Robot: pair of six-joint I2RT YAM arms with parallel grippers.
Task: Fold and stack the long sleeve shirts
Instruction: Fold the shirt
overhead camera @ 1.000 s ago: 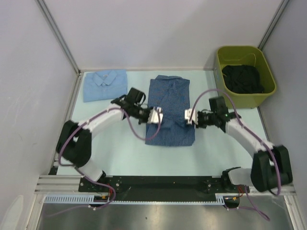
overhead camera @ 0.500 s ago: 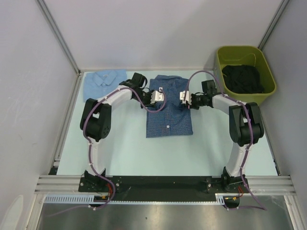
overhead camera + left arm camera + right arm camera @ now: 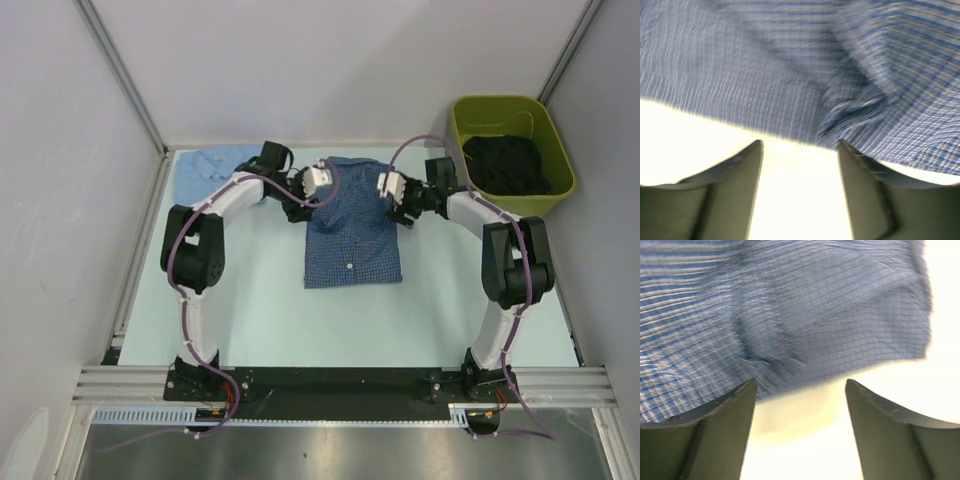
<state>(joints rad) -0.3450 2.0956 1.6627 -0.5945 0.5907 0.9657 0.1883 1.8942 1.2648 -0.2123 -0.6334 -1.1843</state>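
The medium blue checked shirt (image 3: 352, 235) lies folded in the middle of the table, white buttons up. My left gripper (image 3: 316, 181) hovers at its left edge and my right gripper (image 3: 390, 186) at its right edge. Both are open and hold nothing. In the left wrist view the checked cloth (image 3: 805, 70) lies just beyond the open left gripper (image 3: 799, 144). The right wrist view shows the same cloth (image 3: 790, 310) past the open right gripper (image 3: 800, 382). The pale blue shirt (image 3: 205, 166) lies folded at the back left, partly hidden by my left arm.
A green bin (image 3: 555, 150) holding dark cloth (image 3: 505, 165) stands at the back right, close to my right arm. Grey walls close the table (image 3: 260, 300) on the left, back and right.
Both grippers moved toward the back of the table along the checked shirt, carrying cloth over, then opened and let go. The shirt now lies slightly shorter.
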